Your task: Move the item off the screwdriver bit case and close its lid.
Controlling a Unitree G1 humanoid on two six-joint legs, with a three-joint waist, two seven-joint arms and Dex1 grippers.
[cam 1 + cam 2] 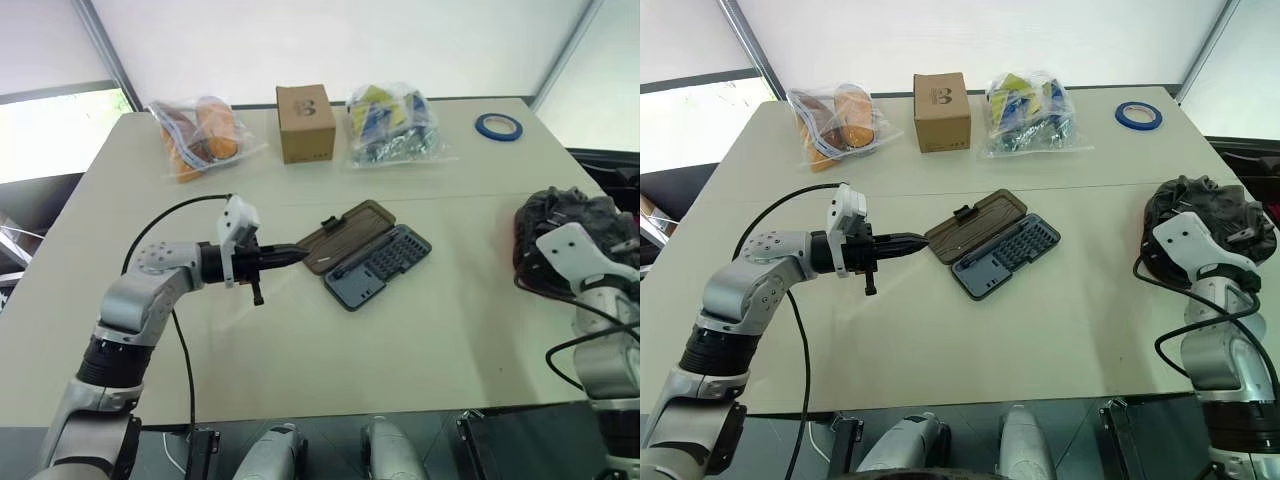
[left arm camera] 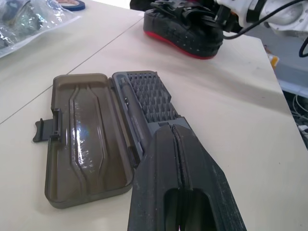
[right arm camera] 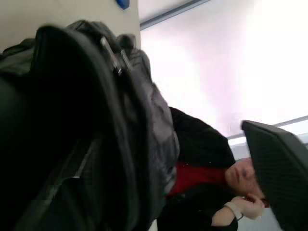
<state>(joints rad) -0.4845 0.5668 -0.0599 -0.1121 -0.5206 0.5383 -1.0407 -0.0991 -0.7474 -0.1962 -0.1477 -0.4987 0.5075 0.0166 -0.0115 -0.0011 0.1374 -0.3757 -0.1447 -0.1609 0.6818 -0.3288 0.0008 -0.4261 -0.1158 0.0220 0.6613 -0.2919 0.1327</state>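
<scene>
The screwdriver bit case point(image 1: 388, 262) lies open at the table's middle, rows of bits showing in its dark grey base point(image 2: 147, 96). Its smoky brown lid point(image 1: 345, 233) lies flat on the table beside the base, with the black latch tab point(image 2: 43, 131) on its outer edge. My left gripper point(image 1: 300, 252) is shut and points level at the lid's near-left corner; I cannot tell if it touches. The black bag point(image 1: 1200, 212) sits on the table at the right edge, well clear of the case. My right gripper point(image 1: 1228, 240) is at the bag, open, with one finger point(image 3: 281, 163) apart from the fabric.
Along the far edge stand a brown cardboard box point(image 1: 305, 122), a clear bag of orange goods point(image 1: 200, 135), a clear bag of blue and yellow goods point(image 1: 392, 125) and a blue tape roll point(image 1: 498, 126). A person point(image 3: 226, 192) sits beyond the bag.
</scene>
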